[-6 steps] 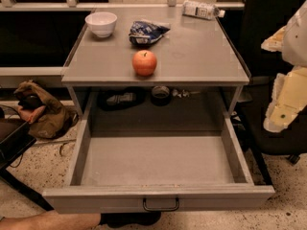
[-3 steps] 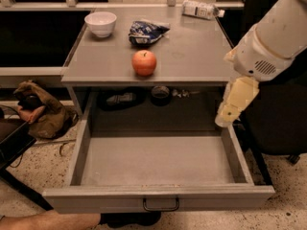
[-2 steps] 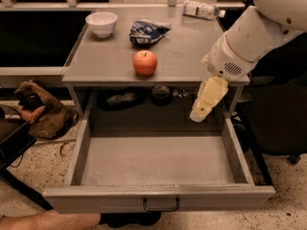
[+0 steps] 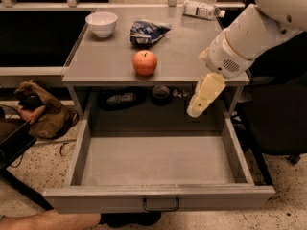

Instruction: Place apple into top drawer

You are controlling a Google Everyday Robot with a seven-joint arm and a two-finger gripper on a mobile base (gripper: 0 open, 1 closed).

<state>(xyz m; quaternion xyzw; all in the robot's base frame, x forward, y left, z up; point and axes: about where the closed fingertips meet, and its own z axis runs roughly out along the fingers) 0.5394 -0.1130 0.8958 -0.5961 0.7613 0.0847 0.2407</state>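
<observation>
Top drawer (image 4: 96, 198) pulled fully out below the bench's (image 4: 192, 51) front edge. Gripper (image 4: 195, 110) hangs over the drawer's right rear, just in front of the front right corner; whether it is spread or closed, cannot tell. Apple (image 4: 145, 63) on top, mid front edge. Blue bag (image 4: 146, 32) behind it. White bowl (image 4: 101, 23) at far left corner.

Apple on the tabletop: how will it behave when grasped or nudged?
The apple is round and sits free on the flat tabletop, so a nudge would probably roll it. Its skin looks smooth, possibly slippery. The gripper hangs to its right, above the open top drawer.
</observation>
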